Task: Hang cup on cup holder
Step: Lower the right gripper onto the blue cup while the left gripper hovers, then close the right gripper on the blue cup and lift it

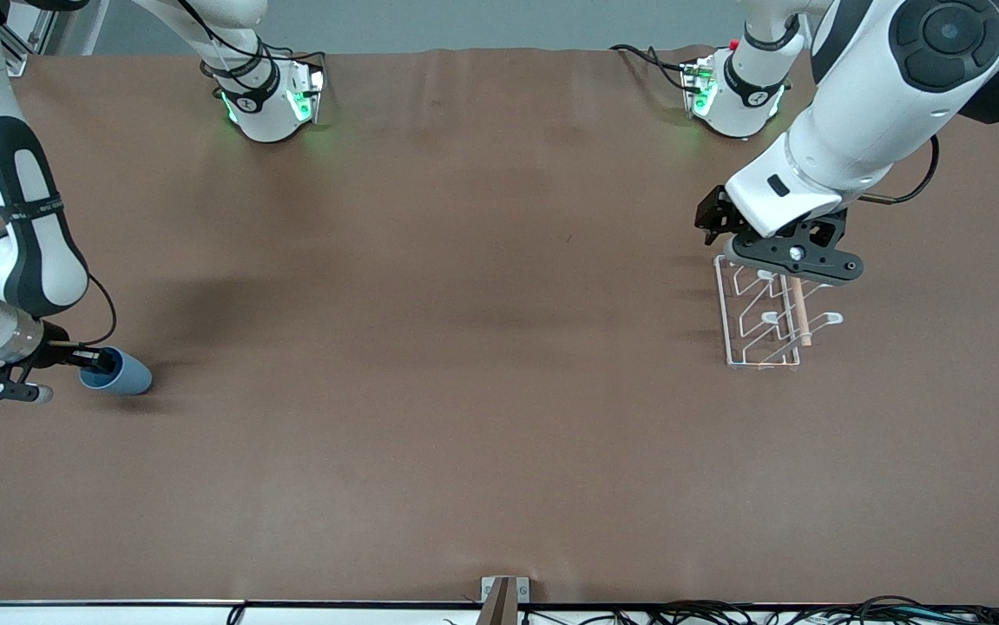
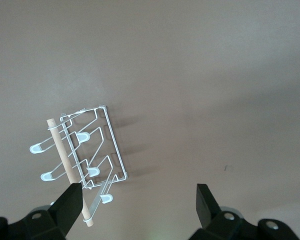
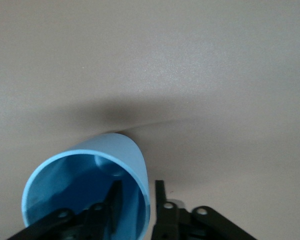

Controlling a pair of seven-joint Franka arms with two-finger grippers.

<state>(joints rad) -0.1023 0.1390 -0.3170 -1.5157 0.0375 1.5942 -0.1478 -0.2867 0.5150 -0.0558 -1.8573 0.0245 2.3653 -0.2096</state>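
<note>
Front view: we see the cup point(image 1: 120, 372) standing upright at the right arm's end of the table, the right gripper point(image 1: 91, 356) at its rim; the cup holder point(image 1: 764, 317) stands at the left arm's end.

Left wrist view: the left gripper point(image 2: 139, 200) hangs spread over the holder's edge — touching nothing.

Right wrist view: one finger point(image 3: 113, 200) sits inside the cup, one outside — closing on its wall.
</note>
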